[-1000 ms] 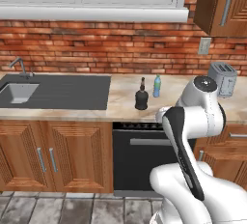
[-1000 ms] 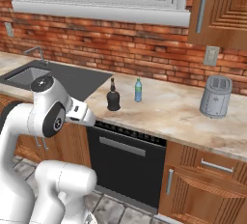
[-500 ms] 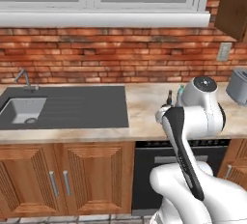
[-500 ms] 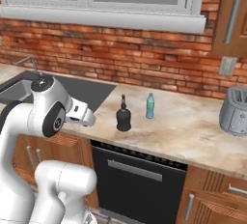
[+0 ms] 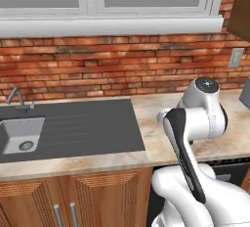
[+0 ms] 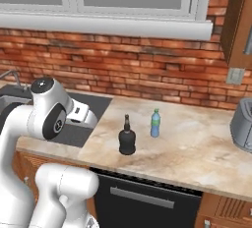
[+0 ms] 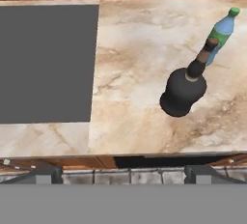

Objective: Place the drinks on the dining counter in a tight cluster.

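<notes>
Your gripper (image 7: 123, 172) hangs over the counter's front edge with its jaws spread wide and nothing between them; the two dark fingertips (image 7: 46, 174) rise at the bottom of the hand view, well short of any bottle. Below them you see the brown cabinet fronts (image 7: 62, 162) and a strip of grey floor tile (image 7: 120, 175).

Moving out along the beige marble counter (image 6: 197, 148), the squat black bottle (image 6: 127, 137) comes first. It stands upright on the stone, wide round body, narrow neck, a dark stopper on top; you cannot see inside it. In the hand view it sits right of centre (image 7: 185, 84), clear of the gripper.

Just beyond it and slightly to the right stands the small blue bottle (image 6: 155, 123) with its green cap and green label, upright too, near the black one but not touching it. From the hand camera its cap pokes up behind the black bottle's neck (image 7: 221, 31).

To your left, the dark drainboard (image 5: 83, 128) lies flush in the counter, and the grey sink basin (image 5: 19, 135) beside it has a drain at the bottom, with a tap (image 5: 17, 96) behind.

At the far right a grey toaster (image 6: 242, 126) rests on the counter. The red brick wall (image 6: 123, 70) and white window sill (image 6: 98, 23) close the back.
</notes>
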